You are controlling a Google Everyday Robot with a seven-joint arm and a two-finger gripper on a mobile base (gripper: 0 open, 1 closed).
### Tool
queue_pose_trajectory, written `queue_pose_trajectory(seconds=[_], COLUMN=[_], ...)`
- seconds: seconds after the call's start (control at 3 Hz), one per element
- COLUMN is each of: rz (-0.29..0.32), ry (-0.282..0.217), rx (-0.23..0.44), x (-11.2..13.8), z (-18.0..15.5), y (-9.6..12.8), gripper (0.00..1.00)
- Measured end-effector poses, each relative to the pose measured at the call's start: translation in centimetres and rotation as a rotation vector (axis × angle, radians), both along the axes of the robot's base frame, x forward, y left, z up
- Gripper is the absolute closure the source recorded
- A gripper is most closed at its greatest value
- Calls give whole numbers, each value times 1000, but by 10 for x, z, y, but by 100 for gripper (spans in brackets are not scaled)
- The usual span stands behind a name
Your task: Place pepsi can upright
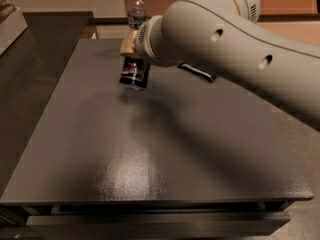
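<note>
The pepsi can [134, 74], dark blue with a red-white-blue logo, hangs almost upright with a slight tilt, just above the far left part of the dark grey table [150, 154]. My gripper [133, 59] is shut on its upper part from the right, at a slant. A tan finger [128, 44] shows beside the can; the rest of the gripper is hidden behind the big white wrist and arm [225, 44], which reaches in from the upper right.
A clear plastic water bottle [136, 6] stands beyond the table's far edge, right behind the gripper. A flat dark snack packet [199, 72] lies to the right of the can, partly under the arm. A raised dark counter [30, 59] runs along the left.
</note>
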State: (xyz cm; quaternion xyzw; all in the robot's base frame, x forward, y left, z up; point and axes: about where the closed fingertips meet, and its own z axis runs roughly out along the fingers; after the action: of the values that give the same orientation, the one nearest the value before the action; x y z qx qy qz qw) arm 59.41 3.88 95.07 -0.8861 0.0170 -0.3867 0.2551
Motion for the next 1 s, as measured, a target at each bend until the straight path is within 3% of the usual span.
queue_pose_trajectory(seconds=[0.33, 1.0], rz=[127, 299], ry=[-132, -402], rx=[-61, -209], x=[-2, -10], z=[0, 8], y=[18, 47], gripper=[100, 100])
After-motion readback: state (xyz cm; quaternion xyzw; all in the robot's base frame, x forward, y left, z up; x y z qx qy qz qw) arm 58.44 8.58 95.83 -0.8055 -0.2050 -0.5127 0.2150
